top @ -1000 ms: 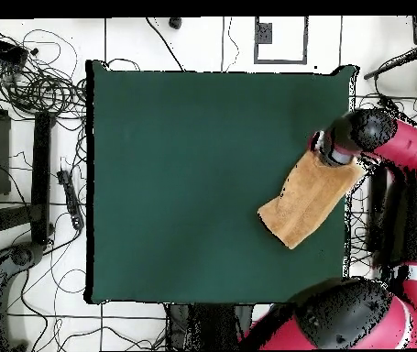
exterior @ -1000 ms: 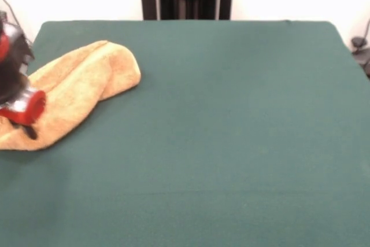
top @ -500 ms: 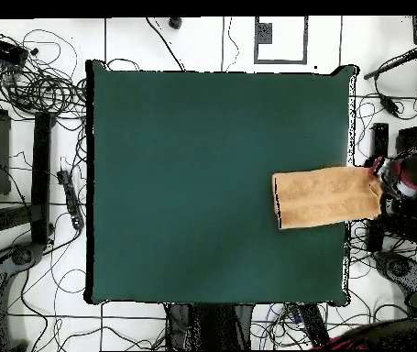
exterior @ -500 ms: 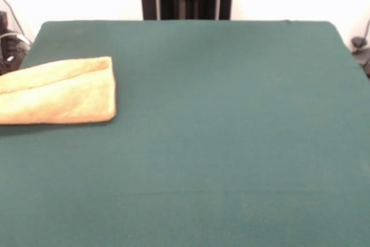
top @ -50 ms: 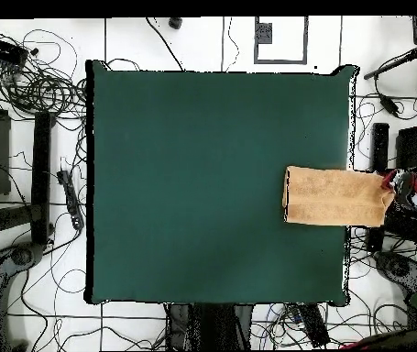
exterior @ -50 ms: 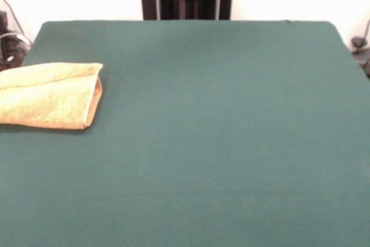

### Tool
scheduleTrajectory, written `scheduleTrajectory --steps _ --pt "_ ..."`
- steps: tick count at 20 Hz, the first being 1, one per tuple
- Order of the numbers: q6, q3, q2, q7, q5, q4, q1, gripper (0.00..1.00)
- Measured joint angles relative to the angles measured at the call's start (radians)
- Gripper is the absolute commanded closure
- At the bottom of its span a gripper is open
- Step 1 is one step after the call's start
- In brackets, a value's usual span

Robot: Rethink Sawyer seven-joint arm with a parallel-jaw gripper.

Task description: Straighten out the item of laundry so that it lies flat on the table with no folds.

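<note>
Gripper [top @ -50 ms: 397, 191] sits just off the table [top @ -50 ms: 203, 165] edge in the overhead view, red and black, right at the outer end of the towel [top @ -50 ms: 333, 194]. The jaws are clamped on the cloth. Front view doesn't show the gripper at all.

Towel stretches from the jaws inward across the table edge, a long narrow golden-tan strip, 1 end past the edge by the jaws, the other end on the green cloth. Most of the table lies on the far side of the towel from the jaws, well apart from them.

In the front view the towel [exterior @ -50 ms: 49, 95] is doubled over: 2 layers stacked, upper layer lying on the lower, w/ the open rounded edge at the end farthest from the jaws. Not flat yet. Table [exterior @ -50 ms: 219, 131] around it is plain dark green.

Cables [top @ -50 ms: 42, 87] lie on the floor around the table.
</note>
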Motion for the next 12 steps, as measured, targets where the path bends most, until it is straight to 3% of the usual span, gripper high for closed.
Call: scheduleTrajectory --steps 12 --pt "-0.017 0.000 -0.019 0.000 0.003 0.055 0.047 1.00"
